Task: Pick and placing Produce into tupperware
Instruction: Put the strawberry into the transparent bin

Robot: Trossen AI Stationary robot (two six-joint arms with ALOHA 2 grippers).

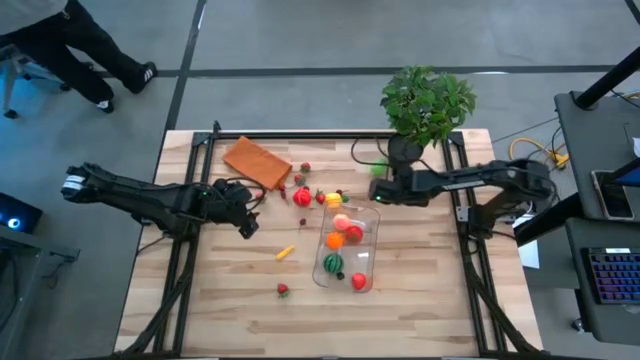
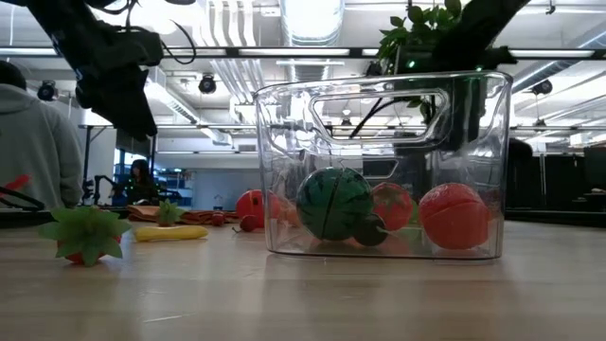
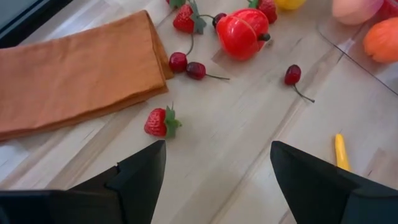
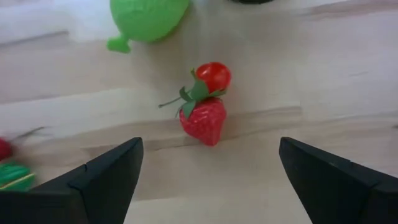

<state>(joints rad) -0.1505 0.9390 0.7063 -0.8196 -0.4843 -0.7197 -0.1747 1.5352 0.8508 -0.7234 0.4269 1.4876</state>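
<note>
The clear tupperware (image 1: 366, 228) stands right of the table's middle, with a green striped ball (image 2: 333, 202) and red, orange and pale pieces of produce in it. Loose produce lies left and behind it: a red fruit (image 3: 244, 31), cherries (image 3: 186, 65), a strawberry (image 3: 160, 122), a yellow piece (image 1: 285, 252). My left gripper (image 3: 217, 180) hovers open above the table, near that strawberry. My right gripper (image 4: 208, 180) hangs open behind the tub, above a strawberry (image 4: 203, 120) that touches a cherry tomato (image 4: 213, 76). A green fruit (image 4: 149, 15) lies beyond them.
A folded orange-brown cloth (image 1: 257, 162) lies flat at the far left. A potted plant (image 1: 425, 100) stands at the far right edge. One strawberry (image 1: 283, 290) sits alone near the front edge. A person stands beyond the table's far left corner (image 1: 90, 50).
</note>
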